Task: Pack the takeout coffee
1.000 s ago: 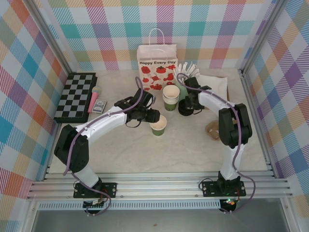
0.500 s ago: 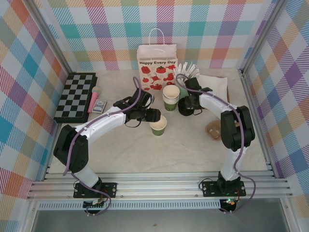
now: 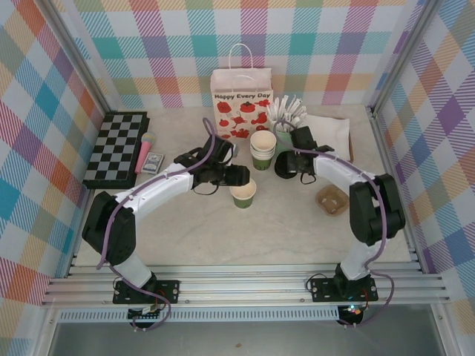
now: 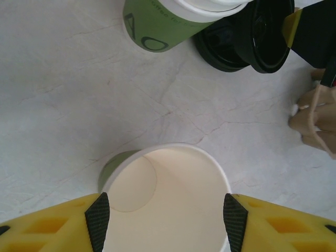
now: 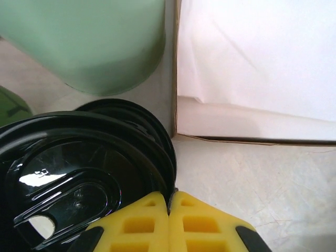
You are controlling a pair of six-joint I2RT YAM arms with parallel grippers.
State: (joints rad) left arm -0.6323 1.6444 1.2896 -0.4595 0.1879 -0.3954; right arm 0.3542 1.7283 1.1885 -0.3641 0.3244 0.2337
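Since a second before, saw the right arm's elbow swung outward, baring a brown tray [image 3: 332,199] on the table [image 3: 223,237], and the right tool [image 5: 169,202] gone from slightly parted to pressed together. Found its yellow fingertips [image 5: 142,220] meeting right at the rim of a glossy black lid [image 5: 79,173], tilted over a second lid [image 5: 149,126]; could not tell whether pinching that rim. Found the left tool [image 4: 166,215] unmoved and spread, fingers [image 4: 98,220] flanking the takeout coffee cup [image 3: 243,193], upright, lidless and empty near the table's middle, apart from the right tool and both lids. Noted stacked green cups [image 3: 263,148] just behind it, a pale mint cup [image 5: 84,42] holding white sticks [image 3: 288,110], and the white paper bag [image 3: 241,104] upright at the back, contents unseen.
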